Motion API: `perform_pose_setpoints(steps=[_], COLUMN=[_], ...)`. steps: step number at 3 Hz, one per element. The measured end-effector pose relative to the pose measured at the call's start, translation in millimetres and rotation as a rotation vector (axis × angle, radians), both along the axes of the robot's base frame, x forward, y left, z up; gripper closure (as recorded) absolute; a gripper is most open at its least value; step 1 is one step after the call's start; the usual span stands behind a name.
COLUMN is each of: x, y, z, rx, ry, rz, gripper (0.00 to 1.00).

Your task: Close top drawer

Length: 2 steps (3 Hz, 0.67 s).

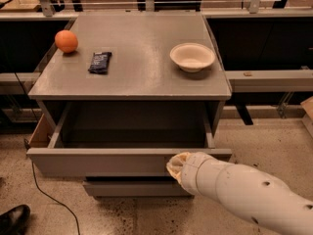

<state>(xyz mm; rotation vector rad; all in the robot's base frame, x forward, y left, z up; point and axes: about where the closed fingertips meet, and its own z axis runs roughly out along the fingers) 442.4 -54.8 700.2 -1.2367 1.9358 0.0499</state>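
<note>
The top drawer (98, 161) is a wide matte-grey drawer with a plain flat front, pulled out part way from the grey cabinet (132, 89). Its inside is dark and looks empty. My gripper (175, 166) is at the end of the white arm and rests against the right part of the drawer's front, just below its top edge. The arm comes in from the lower right and leaves the gripper's end in view.
On the cabinet top lie an orange (66, 41), a dark snack packet (100, 62) and a white bowl (192, 57). A narrower grey drawer front (132, 187) sits below. A cable (49, 199) and a black shoe (13, 219) are on the floor at left.
</note>
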Motion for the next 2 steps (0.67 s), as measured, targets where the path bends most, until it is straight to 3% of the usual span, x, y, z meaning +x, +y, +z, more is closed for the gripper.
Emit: perform_pose_setpoints(steps=[2], x=[26.2], y=[-20.2], z=[-25.9], rx=[-0.009], ry=[-0.028], rz=[-0.052], gripper=[1.00])
